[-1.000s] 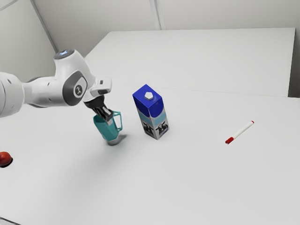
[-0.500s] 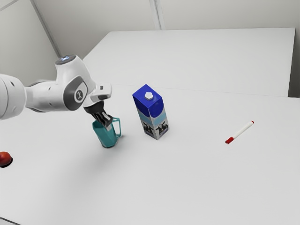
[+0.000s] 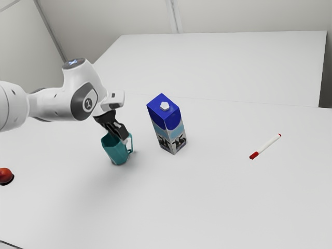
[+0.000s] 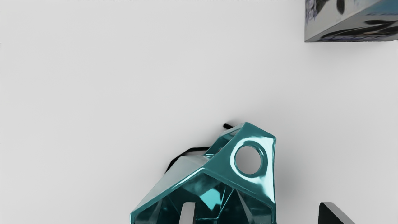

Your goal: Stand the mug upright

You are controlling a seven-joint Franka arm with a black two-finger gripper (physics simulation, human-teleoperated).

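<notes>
The teal mug (image 3: pixel 116 152) stands on its base on the table, close to upright, its handle on the side towards the carton. My gripper (image 3: pixel 124 139) is at its rim, coming down at a slant. In the wrist view the gripper (image 4: pixel 260 212) is open, its fingers wide apart. One finger (image 4: pixel 187 214) reaches into the mouth of the mug (image 4: pixel 252 189), and the other stands outside beyond the handle side, with bare table showing between it and the mug. The lower part of the mug's body is partly hidden from the wrist camera.
A blue and white carton (image 3: pixel 167 124) stands a short way from the mug, towards the exterior view's right. A marker with a red cap (image 3: pixel 265 147) lies farther right on the white table (image 3: pixel 218 207). A red ball (image 3: pixel 5 175) is at the exterior view's left edge.
The mug has gone from tilted to nearly upright, its base swinging towards the exterior view's left and down onto the table. My hand has shifted slightly, and its fingers look farther apart.
</notes>
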